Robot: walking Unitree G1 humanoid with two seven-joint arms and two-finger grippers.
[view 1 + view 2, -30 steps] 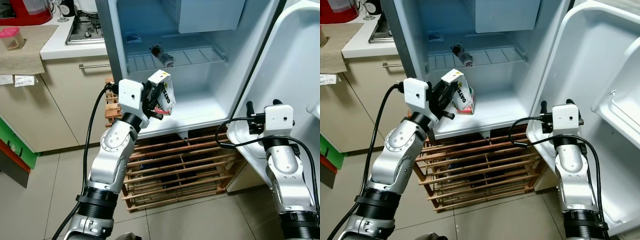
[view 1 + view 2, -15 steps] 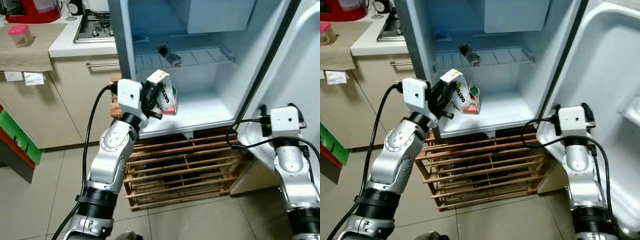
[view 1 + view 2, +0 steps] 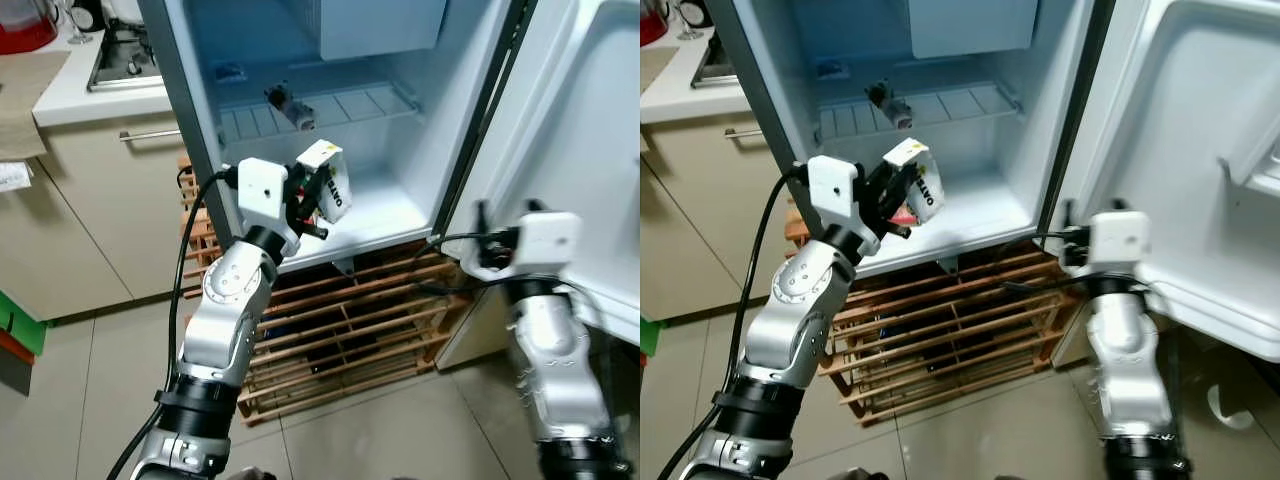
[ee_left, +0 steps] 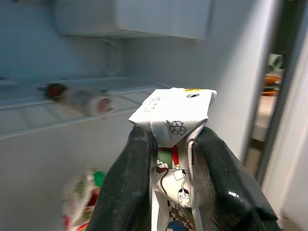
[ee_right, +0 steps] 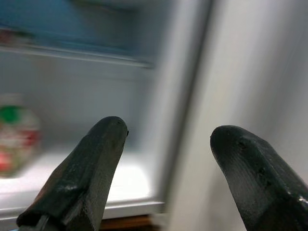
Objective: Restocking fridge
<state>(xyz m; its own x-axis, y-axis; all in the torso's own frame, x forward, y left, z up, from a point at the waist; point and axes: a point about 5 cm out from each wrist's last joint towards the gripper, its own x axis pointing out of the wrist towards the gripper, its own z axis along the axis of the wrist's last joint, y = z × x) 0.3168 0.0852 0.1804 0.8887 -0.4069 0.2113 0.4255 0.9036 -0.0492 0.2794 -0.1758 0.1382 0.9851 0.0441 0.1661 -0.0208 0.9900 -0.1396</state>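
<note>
The left gripper (image 4: 171,168) clamps its two glossy black fingers on a printed paper carton (image 3: 328,190) with a folded gable top, held at the open fridge (image 3: 400,110), above the front of its smooth white floor. A bottle (image 3: 290,108) lies on the wire shelf (image 3: 350,104) behind. Low by the open door (image 3: 1200,150), the right gripper (image 5: 166,159) has its rounded fingers spread wide apart, holding nothing. A slatted wooden crate (image 3: 340,330) sits beneath.

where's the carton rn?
The carton is clamped in the left gripper, held at the front of the open fridge, above its bottom floor and below the wire shelf where a bottle lies.
</note>
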